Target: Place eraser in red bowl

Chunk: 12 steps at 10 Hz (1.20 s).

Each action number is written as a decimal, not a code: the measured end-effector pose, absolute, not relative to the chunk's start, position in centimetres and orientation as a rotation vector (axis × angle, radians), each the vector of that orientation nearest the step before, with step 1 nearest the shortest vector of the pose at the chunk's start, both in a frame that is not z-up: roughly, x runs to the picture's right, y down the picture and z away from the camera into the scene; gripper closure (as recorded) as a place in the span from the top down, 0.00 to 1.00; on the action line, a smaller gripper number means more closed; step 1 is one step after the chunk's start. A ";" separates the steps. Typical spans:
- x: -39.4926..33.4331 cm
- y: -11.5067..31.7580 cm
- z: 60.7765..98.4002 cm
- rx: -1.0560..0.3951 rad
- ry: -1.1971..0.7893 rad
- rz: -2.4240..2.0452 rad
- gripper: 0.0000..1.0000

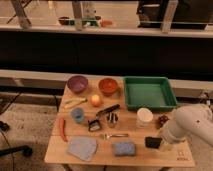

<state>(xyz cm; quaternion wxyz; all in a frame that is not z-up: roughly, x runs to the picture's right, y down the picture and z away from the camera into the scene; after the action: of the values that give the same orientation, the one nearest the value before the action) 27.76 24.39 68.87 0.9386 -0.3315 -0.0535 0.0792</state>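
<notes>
Black flat rectangular eraser [151,142] at near right of light wooden table [100,159], long axis roughly left-right, rounded corners. White arm's gripper [160,144] at eraser's right end, raised over table; fingers closed tight, pinching eraser. Round orange-red bowl [108,86] at far centre, well apart. Blue spongy block [124,148] left of eraser.
</notes>
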 end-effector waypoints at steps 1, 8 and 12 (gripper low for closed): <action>27.0 23.1 67.3 -0.673 -0.117 0.153 0.14; 17.5 20.3 65.0 -0.729 -0.252 0.035 0.14; 17.2 20.2 65.2 -0.737 -0.257 0.032 0.14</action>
<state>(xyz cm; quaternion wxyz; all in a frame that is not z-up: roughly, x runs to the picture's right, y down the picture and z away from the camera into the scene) 17.16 20.21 65.20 0.9248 -0.3590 -0.1252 0.0158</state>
